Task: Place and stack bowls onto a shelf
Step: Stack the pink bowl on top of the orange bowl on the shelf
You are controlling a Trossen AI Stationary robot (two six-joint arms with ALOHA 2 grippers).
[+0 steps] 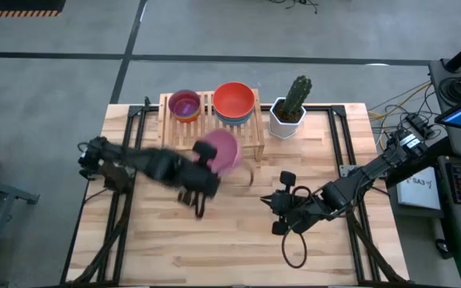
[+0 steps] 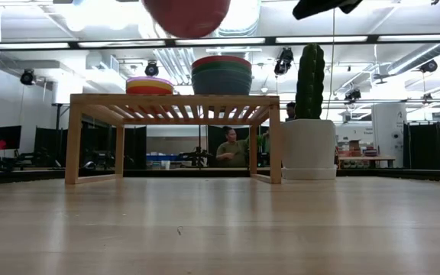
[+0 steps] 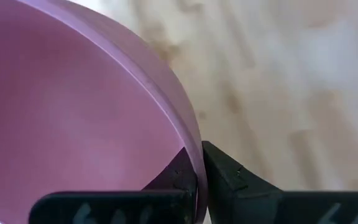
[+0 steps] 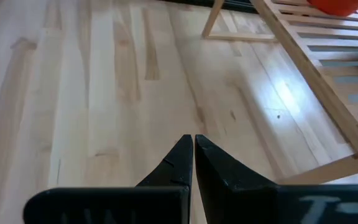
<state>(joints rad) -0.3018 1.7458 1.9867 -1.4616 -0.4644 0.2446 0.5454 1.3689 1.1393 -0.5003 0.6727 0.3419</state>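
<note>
Left gripper (image 3: 197, 177): jaws clamped on rim of round pink plastic bowl (image 1: 219, 150), held above the wooden counter (image 1: 238, 232), seemingly just before the low slatted light-wood shelf (image 1: 250, 128). Right gripper (image 4: 192, 163): jaws closed, empty, well apart.

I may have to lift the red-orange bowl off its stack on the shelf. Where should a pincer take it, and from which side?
Pinch the rim of the red-orange bowl, one finger inside, one outside, coming from above. It sits mouth up, nested atop its stack on the shelf, so only the rim stands free. The rim's front side is probably safest, away from the cactus.
</note>
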